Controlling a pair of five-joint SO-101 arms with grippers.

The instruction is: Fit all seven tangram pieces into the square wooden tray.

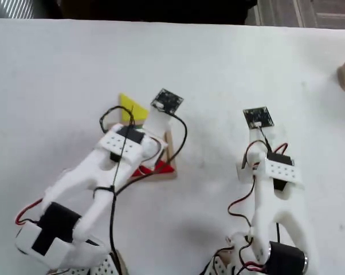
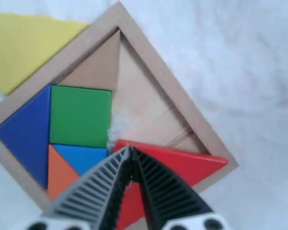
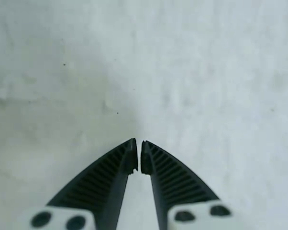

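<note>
White tabletop (image 1: 230,63) lies under both grippers. Left gripper (image 2: 133,154), jaws closed, tips touching the large red triangle (image 2: 194,163) inside the square wooden tray (image 2: 175,93). Right gripper (image 3: 139,155) closed, empty.

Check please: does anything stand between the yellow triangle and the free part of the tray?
Only the tray's rim. The yellow triangle lies outside, right beside it, and the floor just behind looks bare. The left hand, shut, is farther off, over the red triangle.
</note>
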